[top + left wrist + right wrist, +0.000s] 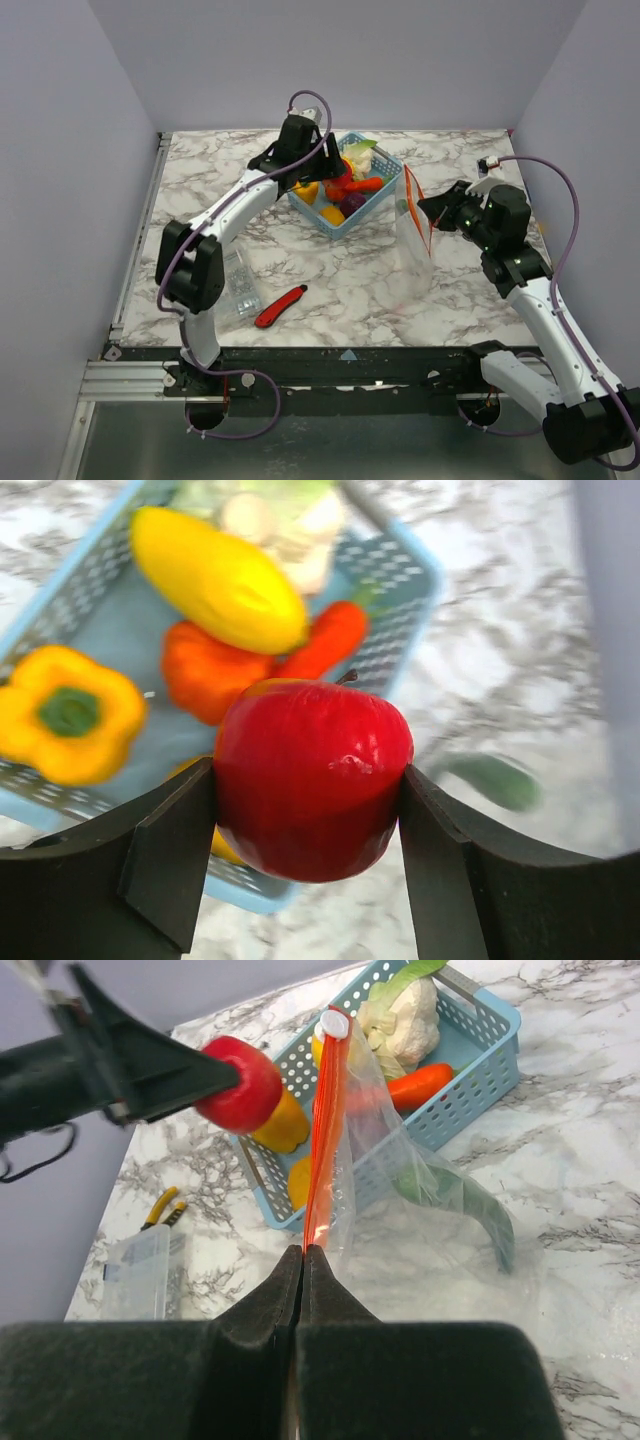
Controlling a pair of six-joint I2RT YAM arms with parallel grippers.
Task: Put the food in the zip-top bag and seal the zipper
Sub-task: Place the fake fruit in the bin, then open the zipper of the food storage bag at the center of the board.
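My left gripper (305, 850) is shut on a glossy red apple (310, 775) and holds it above the near corner of the blue lattice basket (400, 650). In the basket lie a yellow fruit (220, 580), an orange piece (205, 670), a carrot (330, 640), a yellow pepper (65, 710) and a cauliflower (275, 520). My right gripper (302, 1252) is shut on the orange-red zipper (325, 1130) and holds the clear zip-top bag (400, 1210) upright beside the basket. A green piece (450, 1195) lies inside the bag. In the right wrist view the apple (240, 1082) hangs left of the bag's mouth.
A red utility knife (280, 306) and a clear ridged box (238, 283) lie at the front left. Yellow-handled pliers (160, 1208) lie by the box. Grey walls close the table's left, back and right sides.
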